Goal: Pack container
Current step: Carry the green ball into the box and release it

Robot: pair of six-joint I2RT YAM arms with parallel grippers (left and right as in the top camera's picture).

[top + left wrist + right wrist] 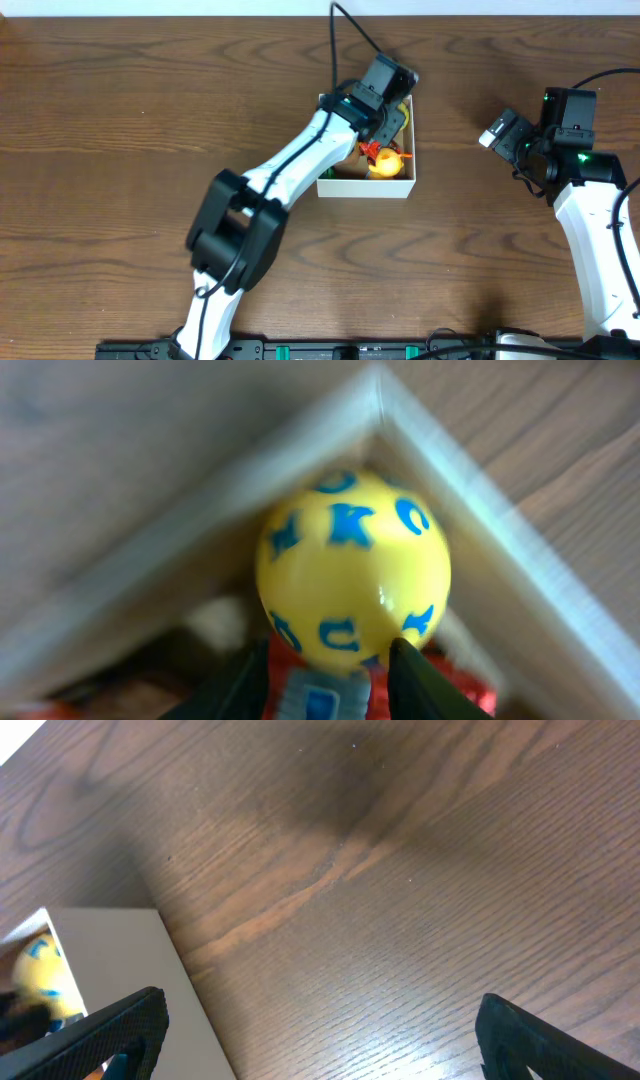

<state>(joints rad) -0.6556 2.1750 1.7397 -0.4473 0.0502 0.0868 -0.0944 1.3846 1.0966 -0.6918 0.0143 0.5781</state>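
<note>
Two arms share the desk (120, 120). From above, the left gripper (392, 118) reaches into the container (370, 188), which sits mid-desk and is crowded with toys. The right gripper (497, 132) hangs well apart.

At the left wrist, a yellow ball (350, 565) sits in the container's corner at the fingertips; I cannot tell whether it is gripped or let go.

At the right wrist, the jaws are wide and empty.

A careless withdrawal could hook the thin wall and drag the container.

left arm (300, 165) extended | left fingers (420, 680) parted | right arm (600, 250) bent | right fingers (110, 1030) wide
</note>
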